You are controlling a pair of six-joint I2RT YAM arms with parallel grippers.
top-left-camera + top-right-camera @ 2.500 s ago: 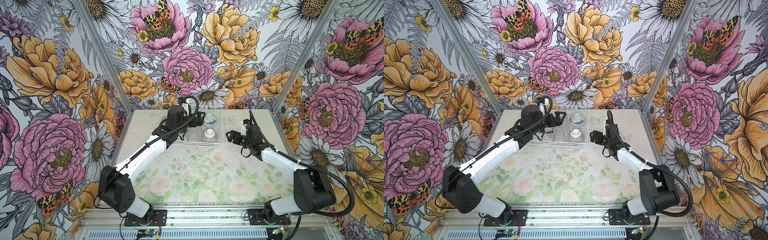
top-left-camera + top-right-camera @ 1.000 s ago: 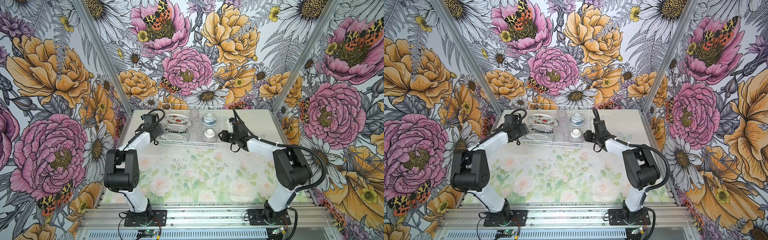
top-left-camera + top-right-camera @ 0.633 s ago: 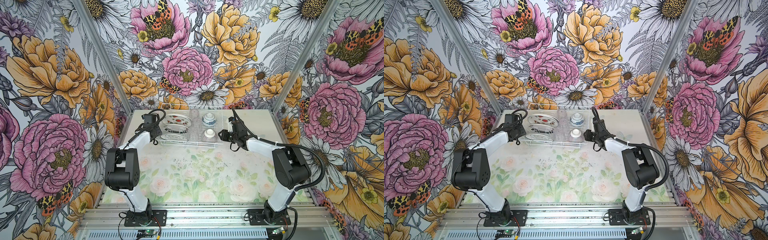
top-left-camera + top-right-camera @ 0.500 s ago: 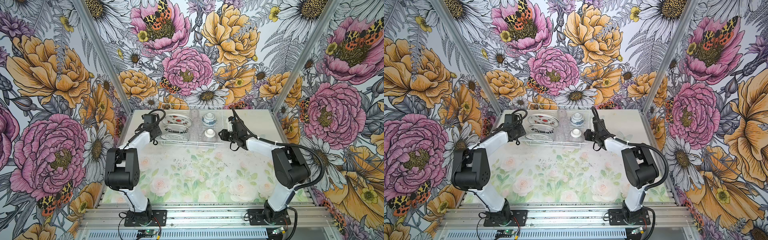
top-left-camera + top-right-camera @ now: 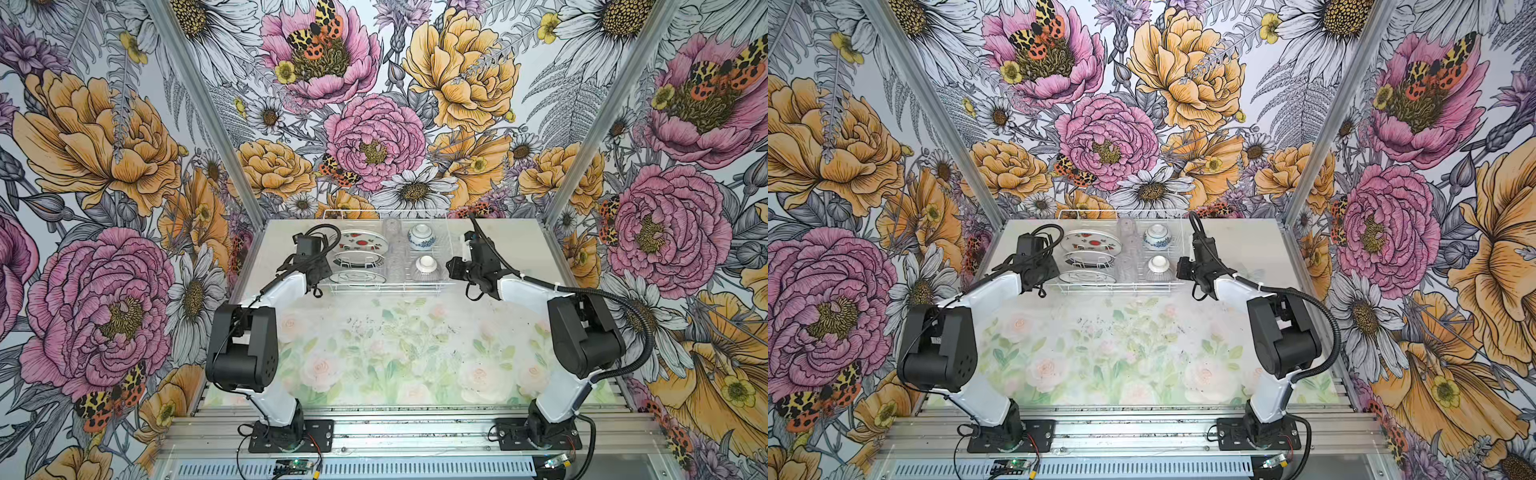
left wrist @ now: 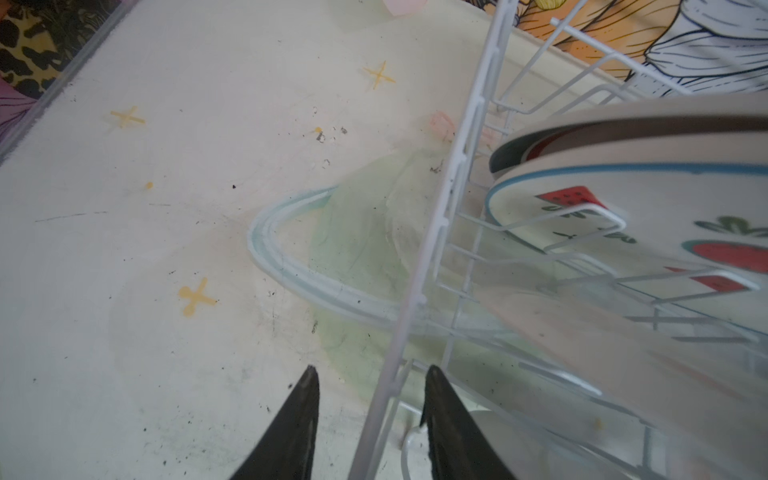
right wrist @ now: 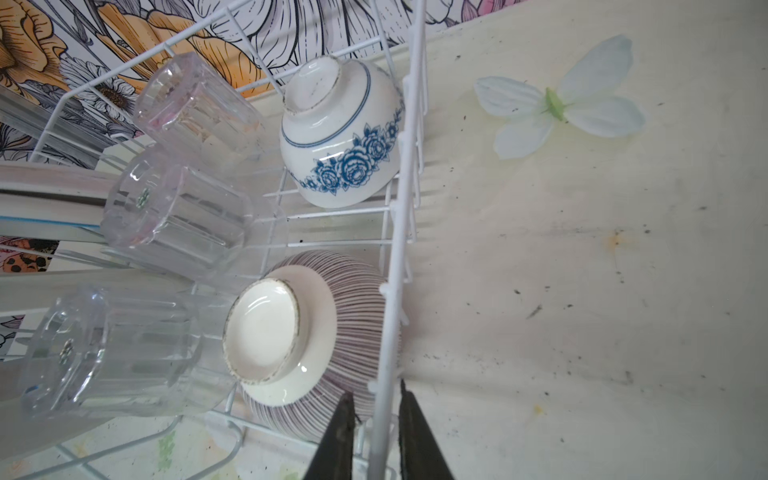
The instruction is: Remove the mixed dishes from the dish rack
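Our rack sits at the far end of the table, close to the back wall. The plates, glasses and bowls are all inside it. We think it is too far back to unload well, so each hand takes one end.

Our left hand is open. The end wire runs between its fingers, with gaps on both sides. Our right hand has its fingers very close around the other end wire, beside the striped bowl. We cannot tell if it pinches. The near half of the table gives lots of room for pulling.
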